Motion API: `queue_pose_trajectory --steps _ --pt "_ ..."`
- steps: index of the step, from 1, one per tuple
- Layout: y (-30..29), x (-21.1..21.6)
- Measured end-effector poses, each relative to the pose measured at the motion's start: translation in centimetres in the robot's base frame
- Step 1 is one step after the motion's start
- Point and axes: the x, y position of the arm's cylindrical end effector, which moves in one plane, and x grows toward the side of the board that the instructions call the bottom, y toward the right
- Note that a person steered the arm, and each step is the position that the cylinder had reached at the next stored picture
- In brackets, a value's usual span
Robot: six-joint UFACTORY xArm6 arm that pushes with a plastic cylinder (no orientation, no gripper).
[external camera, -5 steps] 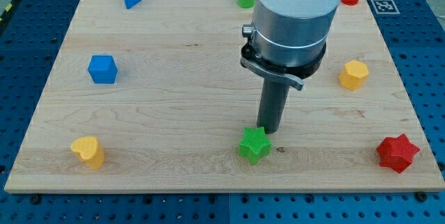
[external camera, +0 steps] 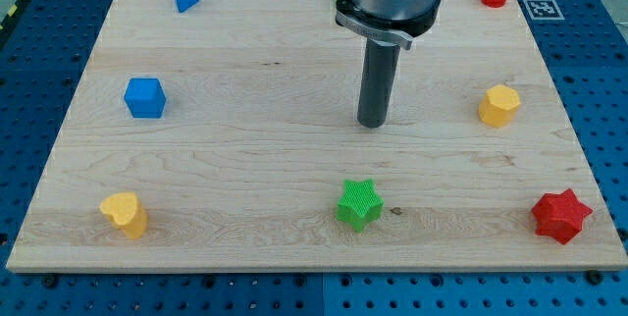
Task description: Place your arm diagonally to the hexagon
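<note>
Sitting right of my tip [external camera: 373, 125]: yellow hexagon [external camera: 498, 106].

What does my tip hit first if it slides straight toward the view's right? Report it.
Probably the yellow hexagon. It sits roughly level with my tip, and no block lies between them. Depth is unclear, so the tip might only clip its near edge.

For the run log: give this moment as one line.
my tip: on bare board, touching no block | yellow hexagon: to the view's right, slightly higher | green star: below tip, apart
</note>
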Motion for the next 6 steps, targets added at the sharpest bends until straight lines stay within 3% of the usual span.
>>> queue_pose_trajectory --steps 2,4,6 --pt "0.0 0.0" --pt "0.2 -4.8" --pt "5.1 -8.5"
